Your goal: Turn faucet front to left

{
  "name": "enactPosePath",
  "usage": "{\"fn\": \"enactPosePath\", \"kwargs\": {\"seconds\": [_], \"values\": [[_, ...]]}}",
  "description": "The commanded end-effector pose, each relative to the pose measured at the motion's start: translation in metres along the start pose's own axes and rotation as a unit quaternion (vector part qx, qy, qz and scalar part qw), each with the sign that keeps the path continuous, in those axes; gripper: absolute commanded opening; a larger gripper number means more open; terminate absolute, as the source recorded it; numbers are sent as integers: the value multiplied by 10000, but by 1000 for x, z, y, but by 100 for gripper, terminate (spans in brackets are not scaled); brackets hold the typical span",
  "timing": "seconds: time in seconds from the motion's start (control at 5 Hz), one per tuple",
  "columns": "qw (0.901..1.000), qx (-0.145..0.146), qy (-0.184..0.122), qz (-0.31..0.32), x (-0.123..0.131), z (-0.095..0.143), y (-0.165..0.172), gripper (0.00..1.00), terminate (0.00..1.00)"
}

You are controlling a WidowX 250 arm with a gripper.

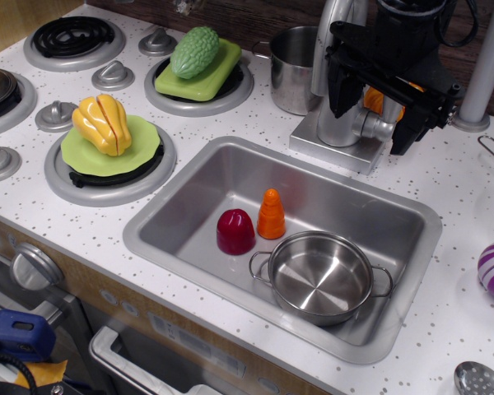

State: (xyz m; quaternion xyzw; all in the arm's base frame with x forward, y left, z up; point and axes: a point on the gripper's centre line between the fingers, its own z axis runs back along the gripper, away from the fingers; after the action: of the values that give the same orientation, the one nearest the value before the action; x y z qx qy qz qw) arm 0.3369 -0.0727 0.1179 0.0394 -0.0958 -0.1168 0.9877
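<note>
Hanging spread wide and holding nothing, the black gripper (384, 115) straddles the stubby side lever of the faucet (342, 115), whose upright body stands just left of it, behind the sink (152, 230).

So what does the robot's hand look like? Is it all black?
Yes, the hand is all matte black and blocky, with two chunky fingers pointing down from a wide bar. A rounder black part sits above it, and thin black cables loop near the top. I can't see any writing or stickers on it.
</note>
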Motion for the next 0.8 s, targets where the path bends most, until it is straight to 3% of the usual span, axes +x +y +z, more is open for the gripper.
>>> {"fn": "enactPosePath", "kwargs": {"seconds": [0.0, 0.6], "values": [[9996, -110, -246, -100, 9, 10, 19, 100, 0], [9983, -189, -350, -420, 2, -5, 60, 100, 0]]}}
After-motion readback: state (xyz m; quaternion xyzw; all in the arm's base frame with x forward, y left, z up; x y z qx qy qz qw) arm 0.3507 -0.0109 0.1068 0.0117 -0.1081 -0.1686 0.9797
